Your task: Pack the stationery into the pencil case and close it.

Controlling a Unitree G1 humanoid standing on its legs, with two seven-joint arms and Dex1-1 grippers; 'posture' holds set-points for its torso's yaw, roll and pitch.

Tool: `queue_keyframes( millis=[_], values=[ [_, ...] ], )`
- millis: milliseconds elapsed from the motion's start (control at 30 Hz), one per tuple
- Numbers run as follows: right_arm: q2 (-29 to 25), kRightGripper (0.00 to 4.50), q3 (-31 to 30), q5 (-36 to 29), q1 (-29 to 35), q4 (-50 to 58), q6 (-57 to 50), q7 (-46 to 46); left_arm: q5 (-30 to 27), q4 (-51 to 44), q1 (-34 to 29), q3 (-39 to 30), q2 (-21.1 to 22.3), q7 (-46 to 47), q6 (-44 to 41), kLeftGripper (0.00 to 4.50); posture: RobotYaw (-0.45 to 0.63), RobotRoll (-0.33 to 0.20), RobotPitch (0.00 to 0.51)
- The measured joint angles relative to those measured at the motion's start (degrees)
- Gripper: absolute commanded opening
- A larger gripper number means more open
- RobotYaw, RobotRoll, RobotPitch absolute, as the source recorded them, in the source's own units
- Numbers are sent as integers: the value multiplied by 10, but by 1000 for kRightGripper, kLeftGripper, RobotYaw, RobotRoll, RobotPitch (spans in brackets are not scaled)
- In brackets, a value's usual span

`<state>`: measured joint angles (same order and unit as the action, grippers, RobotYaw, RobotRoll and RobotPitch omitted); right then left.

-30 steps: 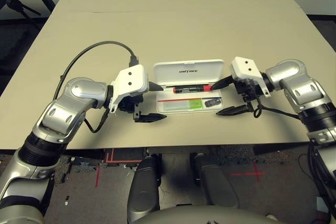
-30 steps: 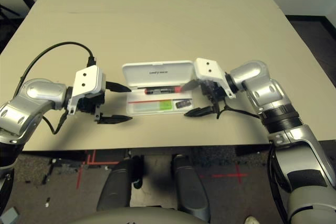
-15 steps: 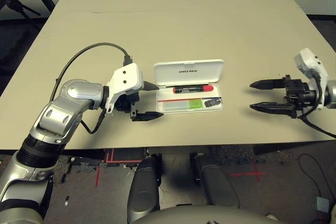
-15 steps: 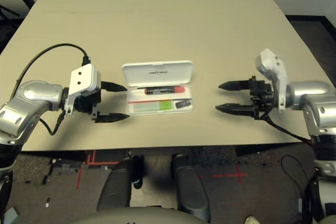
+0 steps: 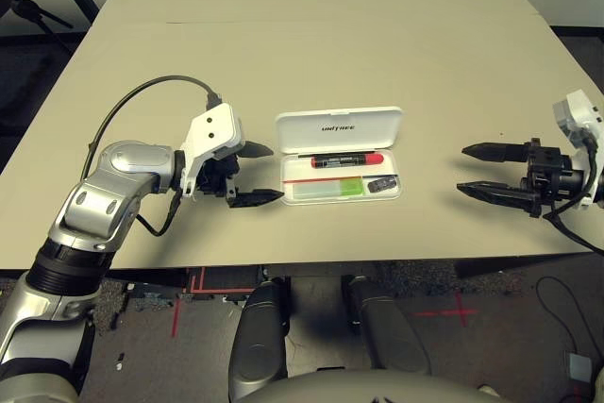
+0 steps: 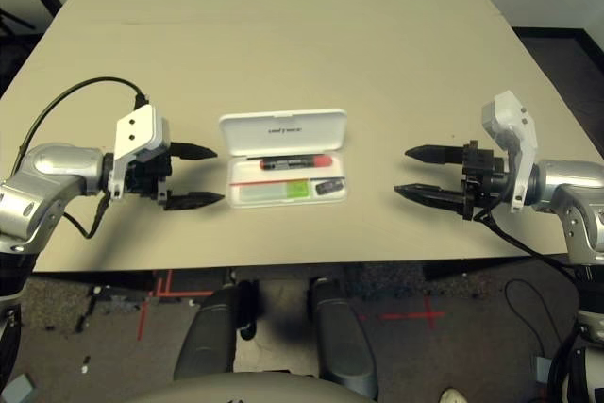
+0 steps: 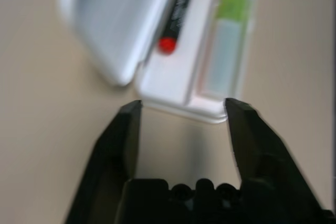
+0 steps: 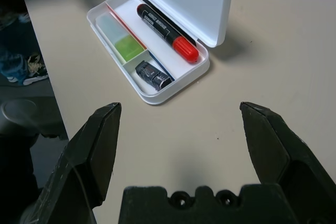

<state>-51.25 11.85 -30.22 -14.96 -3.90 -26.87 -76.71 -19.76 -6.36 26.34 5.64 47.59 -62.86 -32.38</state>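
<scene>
Beige tabletop (image 5: 311,35) fills my view, its far end cut off. On it the flat white hard-plastic pencil case (image 5: 340,129) lies lid up, holding a red-and-black marker pen (image 5: 346,159), a flat clear and light-green block (image 5: 327,189) and a tiny dark block (image 5: 381,184). My left gripper (image 5: 259,174) sits just beside it, fingers apart, empty; my right gripper (image 5: 478,169) waits well apart, spread wide, empty.

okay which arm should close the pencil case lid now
Probably the left: the left gripper sits just beside the open pencil case, all stationery inside, while the right gripper is open and well away across bare table.
</scene>
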Motion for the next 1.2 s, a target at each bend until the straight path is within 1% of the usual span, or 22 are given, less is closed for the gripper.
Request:
queue_keyframes(
  millis=[67, 100, 200, 267, 333, 467, 633, 767, 1000, 1133, 1200],
  values=[
    [2, 4500, 0, 0, 0, 2, 0, 4, 17, 32, 17, -2, 3, 15, 1, 1660, -61, 0, 196],
    [3, 4500, -1, -1, -1, 4, 0, 7, 27, 57, 29, -3, 3, 24, 4, 1180, -61, 0, 196],
    [3, 4500, -1, -1, -3, 5, 0, 9, 59, 136, 56, -5, 4, 47, 26, 24, -69, 0, 193],
    [3, 4500, -2, 0, -4, 5, 0, 10, 70, 177, 68, -5, 1, 57, 42, 24, -69, 0, 193],
    [3, 4500, -3, 0, -6, 5, 0, 12, 79, 206, 77, -7, -12, 67, 61, 24, -69, 0, 193],
    [6, 4500, -8, 0, -14, 5, 1, 18, 85, 266, 107, -15, -64, 94, 111, 24, -70, 0, 191],
    [7, 4500, -21, 1, -19, 4, 2, 19, 74, 363, 137, -52, -146, 122, 160, 24, -79, 0, 187],
    [7, 4500, -22, 1, -21, 3, 3, 20, 62, 412, 152, -69, -186, 123, 179, 24, -84, 0, 185],
    [7, 4500, -22, 2, -21, 3, 6, 21, 53, 433, 165, -75, -222, 107, 193, 24, -95, 0, 181],
    [6, 4500, -22, 6, -20, 3, 8, 21, 43, 423, 165, -74, -240, 87, 180, 24, -96, 0, 181],
    [5, 4500, -22, 7, -20, 4, 8, 21, 39, 403, 162, -69, -242, 71, 171, 24, -98, 0, 183]
  ],
)
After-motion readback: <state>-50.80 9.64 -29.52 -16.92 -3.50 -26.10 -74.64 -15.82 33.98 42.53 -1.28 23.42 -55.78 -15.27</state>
